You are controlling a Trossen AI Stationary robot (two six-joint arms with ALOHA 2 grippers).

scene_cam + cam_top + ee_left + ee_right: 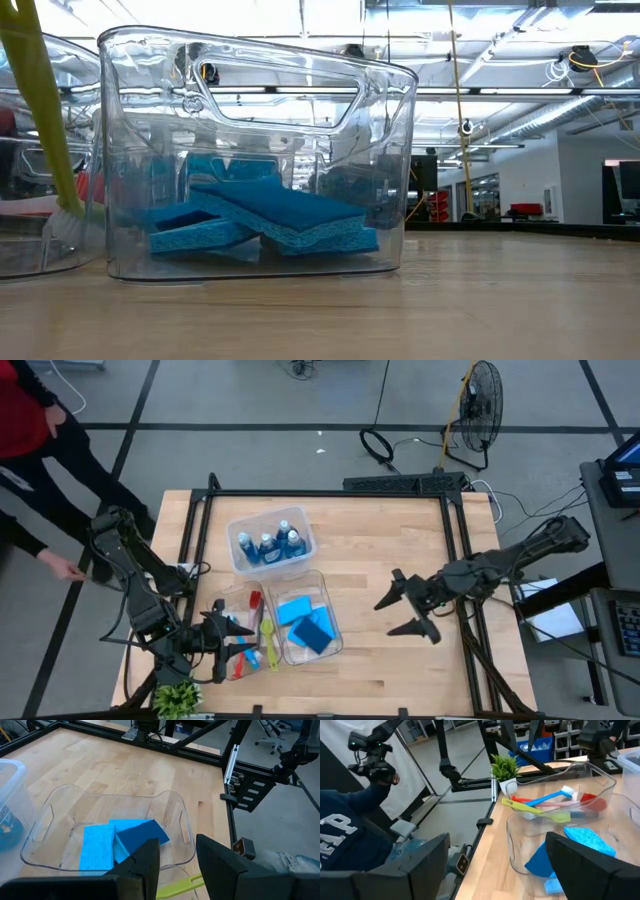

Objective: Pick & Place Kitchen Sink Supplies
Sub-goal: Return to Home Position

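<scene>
Right claw [388, 617] is seen from above spread wide over the wooden table [380, 550], three clear plastic bins [265, 516] ahead of it; four bottles [270, 543] are counted in the farthest. Left claw [240, 638], slightly parted, empty, is held over the brushes [268, 638]. At table height, flat porous sponges [270, 215] are shown, stacked. Three are counted from the left wrist; three slim brushes from the right wrist.

Person's blue top [347, 840]: "AP" legible, possibly "GAP".
</scene>
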